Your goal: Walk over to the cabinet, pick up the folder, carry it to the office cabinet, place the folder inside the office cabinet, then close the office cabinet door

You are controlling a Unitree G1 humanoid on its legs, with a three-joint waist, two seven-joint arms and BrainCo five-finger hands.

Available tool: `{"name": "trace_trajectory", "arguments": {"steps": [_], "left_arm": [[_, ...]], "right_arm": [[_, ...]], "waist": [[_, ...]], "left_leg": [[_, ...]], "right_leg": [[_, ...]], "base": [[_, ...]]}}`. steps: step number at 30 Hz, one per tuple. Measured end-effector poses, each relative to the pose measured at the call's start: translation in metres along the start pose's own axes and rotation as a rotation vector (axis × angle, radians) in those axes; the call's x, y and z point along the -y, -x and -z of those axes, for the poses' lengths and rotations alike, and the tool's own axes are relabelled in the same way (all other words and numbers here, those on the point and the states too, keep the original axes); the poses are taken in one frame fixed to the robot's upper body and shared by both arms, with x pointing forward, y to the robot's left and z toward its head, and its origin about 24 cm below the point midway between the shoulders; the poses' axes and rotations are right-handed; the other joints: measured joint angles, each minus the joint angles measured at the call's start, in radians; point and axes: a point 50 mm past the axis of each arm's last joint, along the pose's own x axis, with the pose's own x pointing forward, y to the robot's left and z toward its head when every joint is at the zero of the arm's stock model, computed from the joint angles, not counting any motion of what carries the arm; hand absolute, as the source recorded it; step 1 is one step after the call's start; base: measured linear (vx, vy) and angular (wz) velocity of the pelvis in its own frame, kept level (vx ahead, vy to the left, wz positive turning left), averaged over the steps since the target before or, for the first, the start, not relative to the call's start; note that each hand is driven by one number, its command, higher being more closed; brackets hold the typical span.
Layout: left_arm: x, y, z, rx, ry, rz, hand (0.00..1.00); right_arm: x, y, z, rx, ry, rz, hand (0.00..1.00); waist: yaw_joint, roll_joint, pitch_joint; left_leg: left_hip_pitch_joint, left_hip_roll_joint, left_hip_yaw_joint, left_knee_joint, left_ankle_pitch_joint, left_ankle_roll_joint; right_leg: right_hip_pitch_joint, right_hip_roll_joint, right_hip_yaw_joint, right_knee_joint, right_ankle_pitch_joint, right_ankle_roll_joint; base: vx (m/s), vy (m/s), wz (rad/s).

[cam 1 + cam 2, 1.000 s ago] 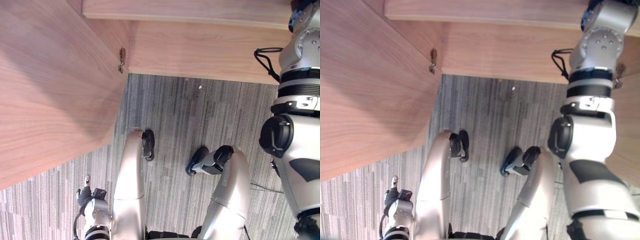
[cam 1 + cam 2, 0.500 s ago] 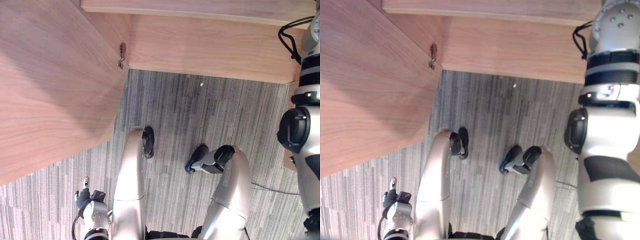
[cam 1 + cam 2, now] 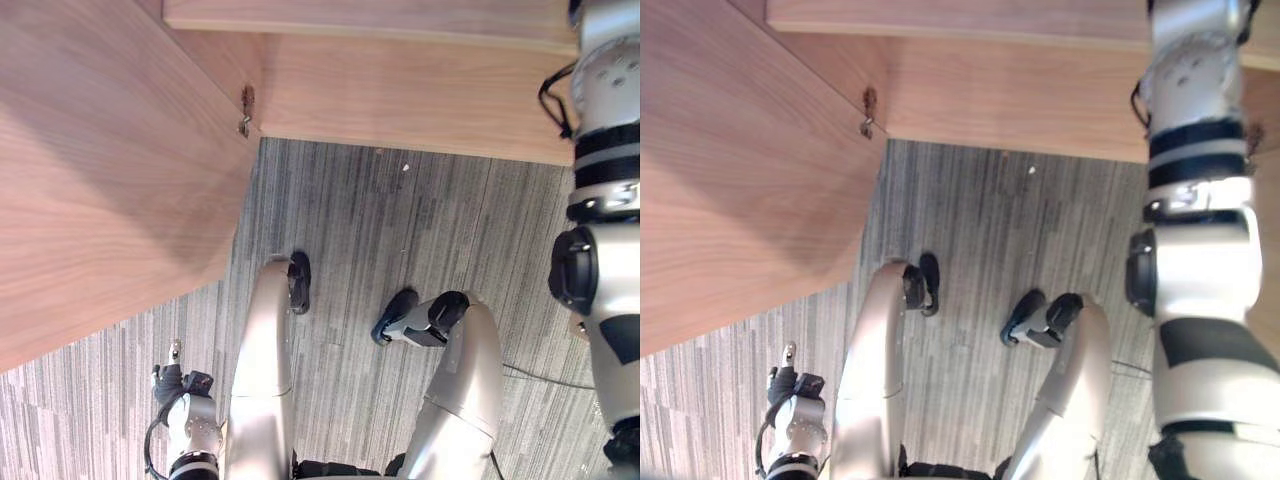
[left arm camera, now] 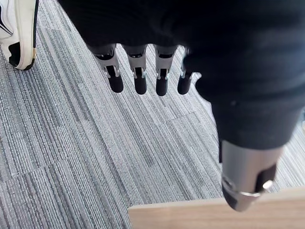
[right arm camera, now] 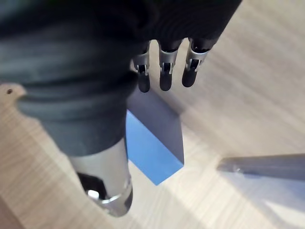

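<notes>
Grey striped carpet [image 3: 400,230] covers the floor. In the head views a pale wood cabinet door [image 3: 100,180] stands open from 9 to 11 o'clock, with a small metal hinge [image 3: 245,110] at its inner edge. The cabinet's wood front panel [image 3: 400,90] runs across 12 o'clock. The right arm rises along 3 o'clock toward the cabinet. In its wrist view the right hand [image 5: 162,57] has straight, uncurled fingers and grips nothing, with the fingertips just above the folder [image 5: 150,148]. Whether they touch it cannot be told. The folder is a thick blue block, one face bright blue and the next face in dark shade, standing on the light wood shelf [image 5: 248,71] inside the cabinet. The left hand [image 3: 172,380] hangs at 7 o'clock over the carpet with its fingers straight and empty. Its wrist view shows a person's white shoe [image 4: 19,28] with a dark sole on the carpet.
</notes>
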Motion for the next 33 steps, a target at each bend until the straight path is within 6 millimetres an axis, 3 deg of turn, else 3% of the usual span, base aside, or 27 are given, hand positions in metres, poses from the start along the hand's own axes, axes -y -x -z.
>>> {"name": "trace_trajectory", "arguments": {"steps": [2, 5, 13, 17, 22, 27, 33], "left_arm": [[0.004, 0.001, 0.002, 0.004, -0.031, 0.018, 0.00], [0.006, 0.002, 0.003, 0.011, -0.061, 0.033, 0.00], [0.008, 0.003, 0.001, 0.040, -0.110, 0.058, 0.00], [0.005, 0.003, 0.001, 0.049, -0.127, 0.066, 0.00], [-0.017, 0.003, 0.004, 0.042, -0.184, 0.042, 0.00], [-0.031, 0.004, 0.008, 0.024, -0.211, 0.026, 0.00], [-0.034, 0.006, 0.017, -0.007, -0.240, 0.042, 0.00]], "right_arm": [[0.018, 0.006, 0.029, -0.082, 0.007, 0.051, 0.00], [0.041, 0.016, 0.056, -0.151, -0.053, 0.129, 0.00], [0.085, 0.035, 0.093, -0.248, -0.124, 0.293, 0.00], [0.095, 0.044, 0.107, -0.287, -0.141, 0.334, 0.00], [0.108, 0.064, 0.138, -0.369, -0.177, 0.389, 0.00], [0.112, 0.082, 0.163, -0.439, -0.194, 0.411, 0.00], [0.138, 0.109, 0.186, -0.518, -0.156, 0.487, 0.00]], "waist": [[-0.001, 0.002, -0.001], [-0.002, 0.006, -0.003], [-0.022, 0.010, -0.009], [-0.024, 0.020, -0.022], [-0.023, 0.016, -0.082], [-0.021, 0.006, -0.131], [-0.021, -0.012, -0.166]], "left_leg": [[0.051, 0.001, 0.008, -0.048, 0.008, -0.003], [0.121, 0.010, 0.013, -0.128, 0.025, -0.006], [0.390, 0.017, 0.042, -0.387, 0.093, -0.012], [0.530, 0.018, 0.058, -0.537, 0.141, -0.009], [0.744, 0.010, 0.093, -0.787, 0.228, -0.008], [0.849, 0.009, 0.110, -0.906, 0.265, -0.014], [0.937, 0.001, 0.117, -1.001, 0.298, -0.023]], "right_leg": [[0.045, 0.008, -0.006, -0.048, 0.013, -0.001], [0.113, 0.031, -0.026, -0.136, 0.042, -0.001], [0.375, 0.078, -0.082, -0.410, 0.138, 0.011], [0.515, 0.108, -0.114, -0.571, 0.203, 0.010], [0.724, 0.147, -0.160, -0.821, 0.298, 0.022], [0.822, 0.176, -0.174, -0.945, 0.342, 0.028], [0.901, 0.187, -0.194, -1.022, 0.363, 0.033]], "base": [[0.06, -0.035, -0.02], [0.07, -0.022, -0.09], [0.07, 0.008, -0.06], [0.03, 0.051, -0.02], [0.05, 0.034, 0.03], [0.06, 0.030, -0.03], [0.06, -0.009, 0.03]]}}
